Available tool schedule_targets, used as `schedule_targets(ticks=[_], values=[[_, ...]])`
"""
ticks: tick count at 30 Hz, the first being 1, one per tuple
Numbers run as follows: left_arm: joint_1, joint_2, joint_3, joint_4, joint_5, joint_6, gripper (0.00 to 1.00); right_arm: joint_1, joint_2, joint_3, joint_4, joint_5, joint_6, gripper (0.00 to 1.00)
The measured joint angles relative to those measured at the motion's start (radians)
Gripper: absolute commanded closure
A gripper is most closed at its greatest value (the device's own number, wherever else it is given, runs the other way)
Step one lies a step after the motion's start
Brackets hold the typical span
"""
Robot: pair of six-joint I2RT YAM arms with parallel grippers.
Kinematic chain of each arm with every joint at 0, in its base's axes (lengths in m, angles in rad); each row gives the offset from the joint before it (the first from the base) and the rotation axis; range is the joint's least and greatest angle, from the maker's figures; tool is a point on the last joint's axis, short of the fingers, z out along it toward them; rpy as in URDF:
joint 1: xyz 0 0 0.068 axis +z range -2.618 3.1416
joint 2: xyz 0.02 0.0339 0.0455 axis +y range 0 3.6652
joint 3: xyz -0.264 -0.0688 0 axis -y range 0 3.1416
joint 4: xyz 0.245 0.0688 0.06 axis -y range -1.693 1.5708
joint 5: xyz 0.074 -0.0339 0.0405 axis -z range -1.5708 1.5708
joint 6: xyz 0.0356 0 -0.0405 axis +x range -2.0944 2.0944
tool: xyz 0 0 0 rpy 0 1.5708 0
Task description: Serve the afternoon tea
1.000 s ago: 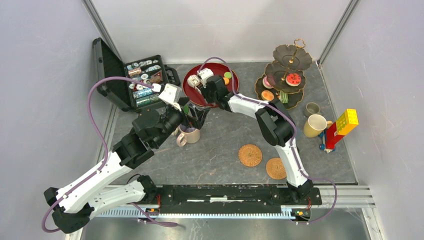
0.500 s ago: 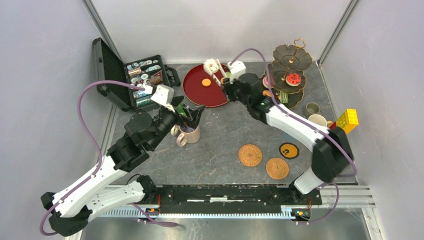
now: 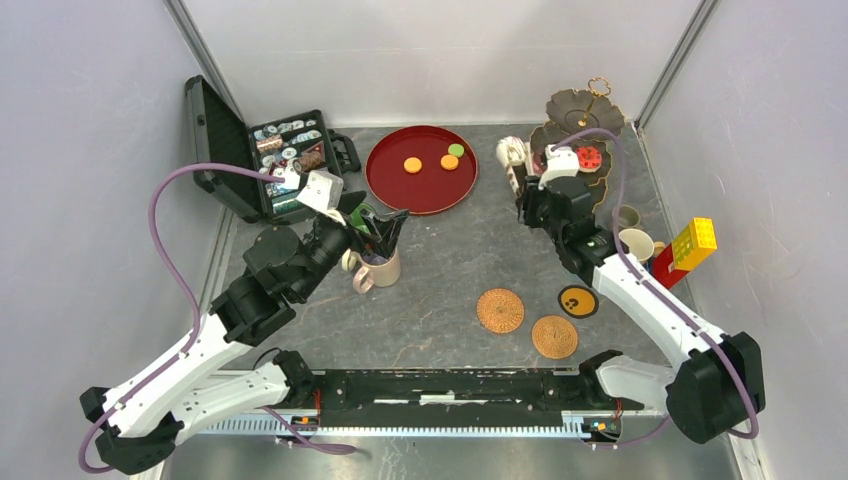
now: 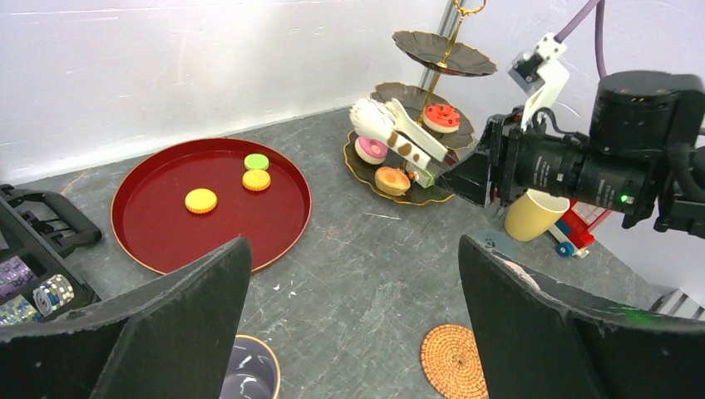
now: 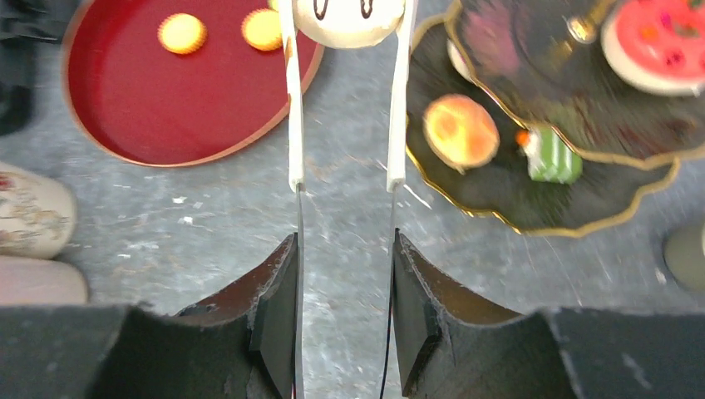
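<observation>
Grey tabletop (image 3: 450, 270); three cakes (image 3: 412, 165) in red tray (image 3: 400, 195); right hand (image 5: 342, 266) tight on tongs (image 5: 293, 125), left hand (image 4: 353, 249) agape.

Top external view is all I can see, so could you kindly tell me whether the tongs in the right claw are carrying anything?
Observer: Yes. The right wrist view shows the white tongs pinching a white cake with dark marks at their tips. The right claw is shut on the tongs' handles.
Operator: Thank you. What already sits on the bottom tier?
Observer: That same view shows an orange cake and a green striped cake on it, with bare plate near them.
Operator: Anything else there?
Observer: The left wrist view adds a pink cake beside the orange one.
</observation>
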Motion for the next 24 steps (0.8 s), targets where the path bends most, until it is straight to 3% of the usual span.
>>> schedule_targets(ticks=[7, 24], values=[[0.000, 0.000, -0.001, 0.000, 0.000, 0.000, 0.00, -0.075, -0.011, -0.058, -0.042, 0.050, 0.056, 0.88], [0.000, 0.014, -0.001, 0.000, 0.005, 0.000, 0.00, -0.122, -0.049, -0.058, -0.033, 0.094, 0.034, 0.82]])
